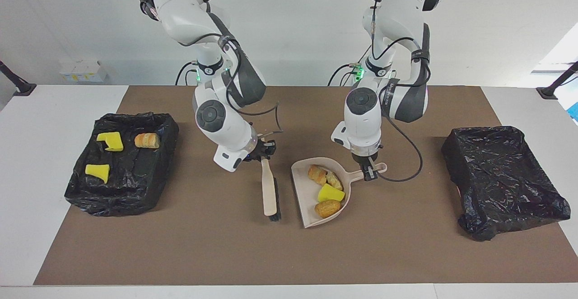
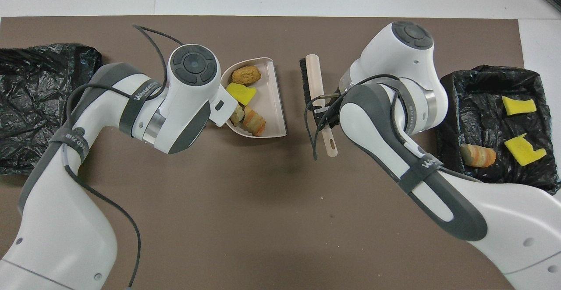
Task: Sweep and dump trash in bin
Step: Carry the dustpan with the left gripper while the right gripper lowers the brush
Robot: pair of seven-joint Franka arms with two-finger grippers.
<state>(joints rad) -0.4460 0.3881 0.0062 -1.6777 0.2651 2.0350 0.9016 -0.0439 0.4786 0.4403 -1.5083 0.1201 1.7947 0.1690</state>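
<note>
A beige dustpan (image 1: 305, 190) (image 2: 269, 99) sits mid-mat with several pieces of trash in it: a yellow sponge piece (image 1: 331, 194) (image 2: 241, 93), a tan roll (image 1: 327, 207) (image 2: 246, 75) and sliced bread chunks (image 1: 317, 175) (image 2: 254, 122). My left gripper (image 1: 369, 171) is shut on the dustpan's handle, hidden under the wrist in the overhead view. Beside the pan, toward the right arm's end, my right gripper (image 1: 264, 152) (image 2: 325, 105) is shut on the handle of a beige brush (image 1: 269, 190) (image 2: 316, 79), bristles pointing toward the dustpan.
A black-lined bin (image 1: 162, 129) (image 2: 451, 106) at the right arm's end holds two yellow sponge pieces (image 1: 110, 142) (image 1: 98, 171) and a bread chunk (image 1: 147, 140). Another black-lined bin (image 1: 503, 179) (image 2: 39, 101) stands at the left arm's end with nothing showing in it.
</note>
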